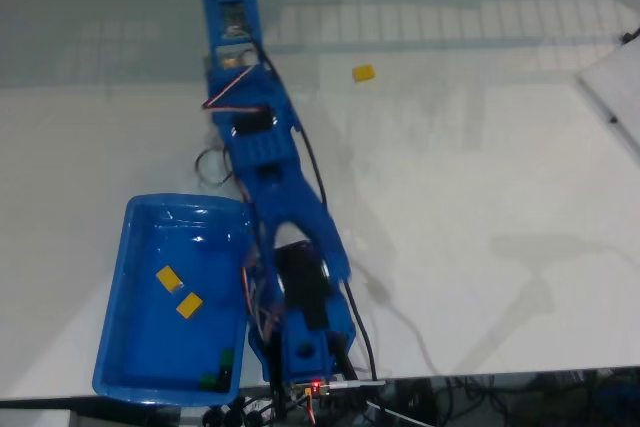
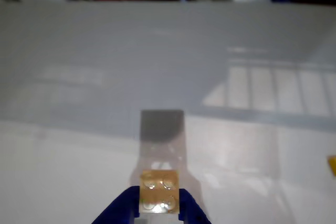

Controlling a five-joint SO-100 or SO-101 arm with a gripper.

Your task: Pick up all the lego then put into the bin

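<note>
At the bottom centre of the wrist view, a tan lego (image 2: 159, 191) with four studs sat clamped between the two blue fingers (image 2: 124, 208) of the gripper (image 2: 159, 209), which had closed on its sides; its shadow fell on the white table (image 2: 68, 161) just above. A sliver of yellow lego (image 2: 332, 163) showed at the right edge.

In the fixed view, the blue arm (image 1: 285, 197) stretched from bottom centre toward the upper left. The bin (image 1: 135, 247) lay at lower left beside the arm's base, holding two yellow legos (image 1: 169, 278) (image 1: 189, 305) and small green and dark pieces (image 1: 218, 372) near its lower right corner. One yellow lego (image 1: 363, 73) lay on the table at upper centre, well apart from the bin. No readable writing appeared.
</note>
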